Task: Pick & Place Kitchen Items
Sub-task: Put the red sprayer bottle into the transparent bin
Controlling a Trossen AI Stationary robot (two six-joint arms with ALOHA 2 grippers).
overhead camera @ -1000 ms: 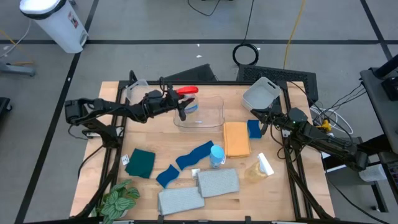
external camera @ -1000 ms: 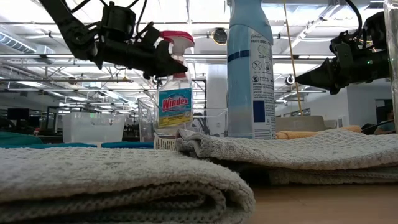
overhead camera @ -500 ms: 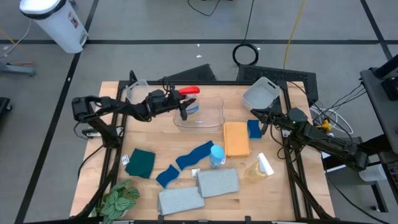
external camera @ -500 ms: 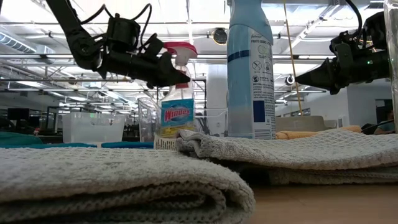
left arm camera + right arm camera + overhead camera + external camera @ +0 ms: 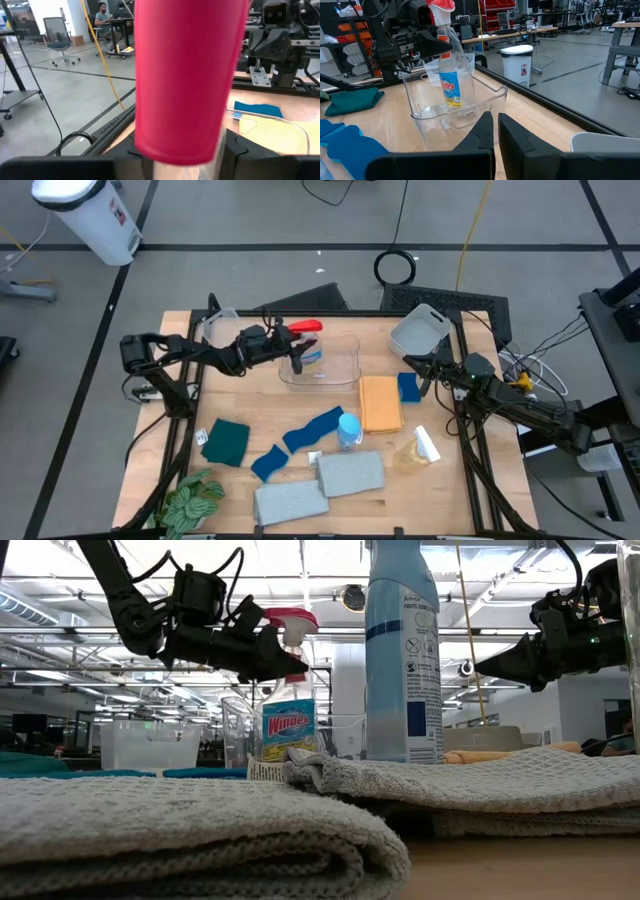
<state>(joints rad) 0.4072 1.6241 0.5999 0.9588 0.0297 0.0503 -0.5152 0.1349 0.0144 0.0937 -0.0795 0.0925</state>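
Note:
The red-trigger bottle [image 5: 306, 352] stands in the clear tub [image 5: 340, 376] at the table's far middle, red head [image 5: 305, 326] up. My left gripper [image 5: 291, 346] reaches level from the left and is opening around it. My right gripper [image 5: 405, 363] waits shut at the right, by the blue sponge [image 5: 408, 387] and the orange cloth [image 5: 380, 402]. Toward the near edge lie the blue-capped bottle [image 5: 348, 428], the white-trigger bottle [image 5: 418, 448], the blue cloth [image 5: 312, 428], the teal cloth [image 5: 228, 440] and two grey towels [image 5: 350, 473]. My left gripper has the bottle's neck [image 5: 288, 668], just under the red trigger head, between its two fingers [image 5: 268, 652]. The fingers come level from the table's left side and lie across the neck. The bottle stands nearly upright inside the clear tub [image 5: 470, 107], its base [image 5: 453, 106] seemingly on the tub's floor.
A grey tub [image 5: 418, 332] stands at the far right and a second clear tub [image 5: 220, 328] at the far left. A green leafy plant [image 5: 192, 502] sits at the near left corner. Bare wood shows between the left tub and the teal cloth.
My left gripper has sunk a little with the red-trigger bottle, which has gone down into the clear tub while staying upright. My right arm has kept still.

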